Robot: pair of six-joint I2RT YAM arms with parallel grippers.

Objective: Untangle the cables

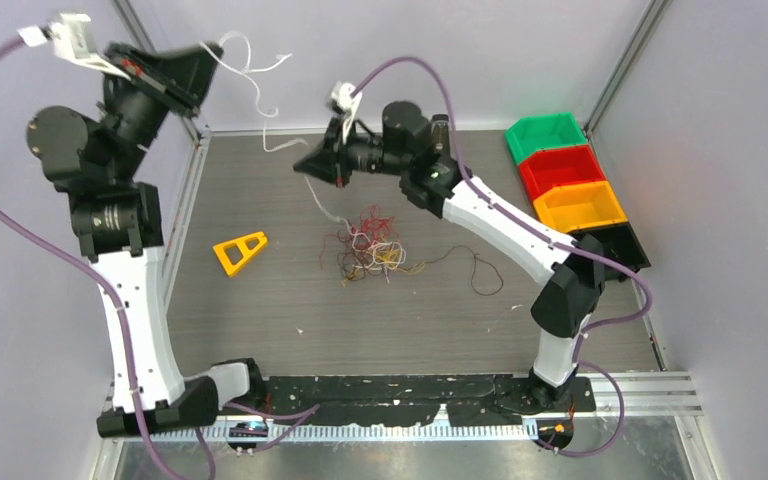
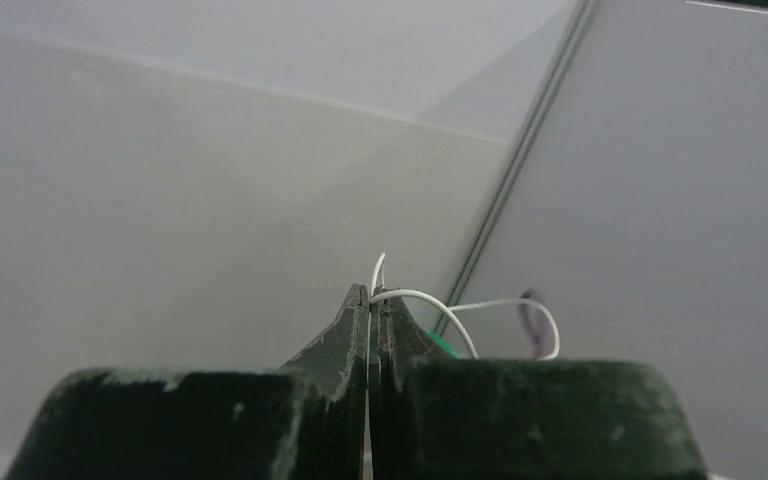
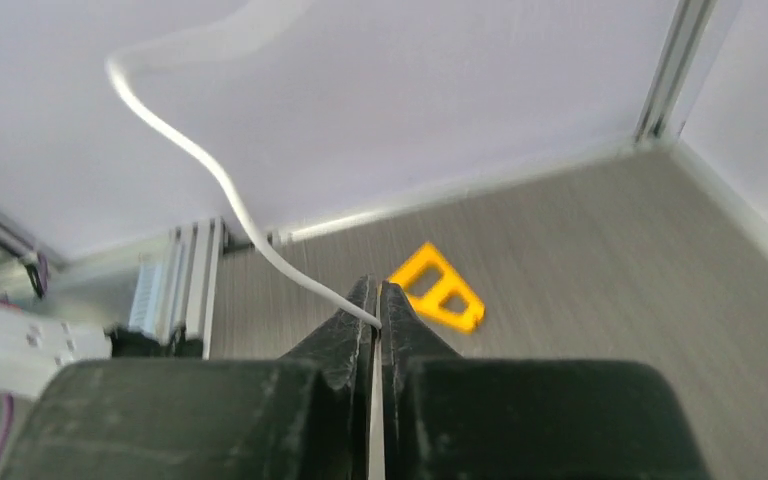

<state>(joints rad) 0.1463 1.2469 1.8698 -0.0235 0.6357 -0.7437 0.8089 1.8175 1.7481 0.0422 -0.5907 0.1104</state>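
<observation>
Up by the back-left corner, well above the worktop (image 1: 260,320), L fingers (image 1: 200,58) are shut tight on a white cable (image 1: 257,88). It's nipped right at the tips, w/ a short end and a loop poking out past them. From there the cable hangs in loose curls down & across to R fingers (image 1: 312,165), lower but also mid-air, likewise closed hard on it. R wrist cam shows it entering btwn the tips from upper left. Below R fingers a bit of white carries on down, prob. the same cable, into the tangle (image 1: 368,245) of red, yellow, orange, white & dark wires on the worktop. One dark strand (image 1: 478,270) trails out of the tangle on the side away from L fingers. Yellow triangular piece (image 1: 240,252) lies flat below L fingers, apart from the tangle. Four bins (image 1: 572,180) (green, red, orange, black) sit in a row well beyond R fingers.
</observation>
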